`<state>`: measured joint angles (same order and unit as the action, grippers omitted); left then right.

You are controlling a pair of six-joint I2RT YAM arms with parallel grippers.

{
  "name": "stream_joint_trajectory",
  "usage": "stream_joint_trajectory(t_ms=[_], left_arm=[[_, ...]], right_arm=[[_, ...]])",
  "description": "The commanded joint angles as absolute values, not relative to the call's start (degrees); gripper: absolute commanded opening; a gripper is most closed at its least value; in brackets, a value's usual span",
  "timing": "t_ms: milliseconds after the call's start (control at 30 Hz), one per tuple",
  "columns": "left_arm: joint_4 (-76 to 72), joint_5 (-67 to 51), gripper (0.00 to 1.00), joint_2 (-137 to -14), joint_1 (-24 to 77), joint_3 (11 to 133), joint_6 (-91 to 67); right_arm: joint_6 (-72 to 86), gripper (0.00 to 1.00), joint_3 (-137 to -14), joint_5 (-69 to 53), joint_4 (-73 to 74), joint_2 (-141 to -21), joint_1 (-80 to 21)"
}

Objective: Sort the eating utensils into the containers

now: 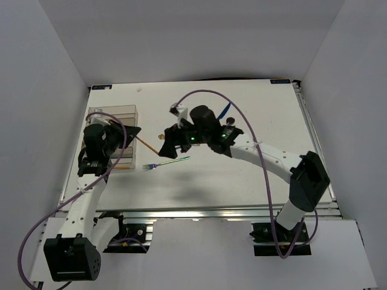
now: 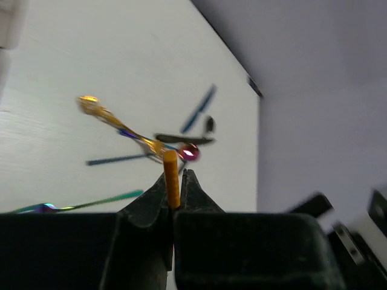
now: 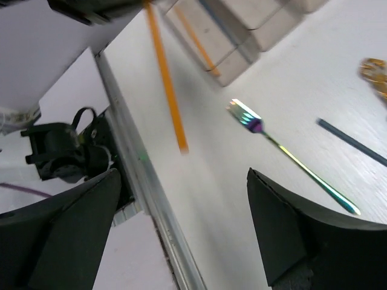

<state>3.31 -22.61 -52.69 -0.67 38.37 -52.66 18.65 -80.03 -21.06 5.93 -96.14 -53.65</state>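
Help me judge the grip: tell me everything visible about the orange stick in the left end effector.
The orange stick is thin, straight, plain orange and chopstick-like; its material is unclear. The left end effector is shut on one end, with a finger on each side. It slants out over the white table; whether its free tip touches the surface cannot be told.

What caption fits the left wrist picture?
Left jaws pinch an orange stick, cutlery scattered on the table beyond.

Table [image 1: 278,115] bare at far right; right arm [image 1: 272,158] spans the middle; organiser [image 1: 112,113], stick [image 1: 147,145], fork [image 1: 167,162] crowd the left.
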Motion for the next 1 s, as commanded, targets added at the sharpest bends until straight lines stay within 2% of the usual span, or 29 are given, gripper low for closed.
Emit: stream_joint_trajectory(t_ms=[0,133,233,467,667,700,800,833,900,933,967], left_arm=[[24.5,1.6,0.0,-54.7,-4.2,44.4,-51.1],[27.2,3.2,0.0,-57.9,-18.0,43.8,-53.2],[28.1,6.7,0.0,-62.0,-22.0,45.5,-53.3],[25.8,11.3,0.0,-66.8,-23.0,46.7,-56.0],[21.5,10.6,0.09,-69.8,-23.0,43.4,-57.5],[20.7,10.4,0.12,-70.0,-23.0,42.8,-57.7],[17.4,7.5,0.28,-70.8,-23.0,40.4,-57.9],[16.0,6.9,0.39,-71.0,-23.1,39.9,-58.2],[15.0,5.2,0.51,-70.9,-23.0,38.8,-58.4],[14.5,4.1,0.61,-70.5,-23.0,38.8,-58.0],[14.4,4.0,0.64,-70.5,-23.0,38.8,-58.0]], right_arm=[[22.8,0.89,-71.8,-16.4,1.5,-86.9,-46.4],[23.2,0.89,-65.1,-15.8,1.2,-81.6,-42.6],[21.6,0.89,-63.0,-15.6,2.5,-79.1,-41.7],[19.4,0.89,-57.8,-16.0,3.1,-75.9,-39.8],[18.5,0.89,-56.7,-16.7,2.7,-75.8,-39.6],[18.3,0.89,-56.6,-16.6,2.7,-76.0,-39.6],[17.9,0.89,-56.5,-16.6,2.8,-76.4,-39.6],[17.8,0.89,-56.5,-16.6,2.8,-76.6,-39.5],[17.4,0.89,-56.8,-16.5,3.0,-77.2,-39.5],[16.9,0.89,-56.9,-16.6,3.1,-78.0,-39.5],[16.5,0.89,-57.0,-16.6,3.3,-78.0,-39.5]])
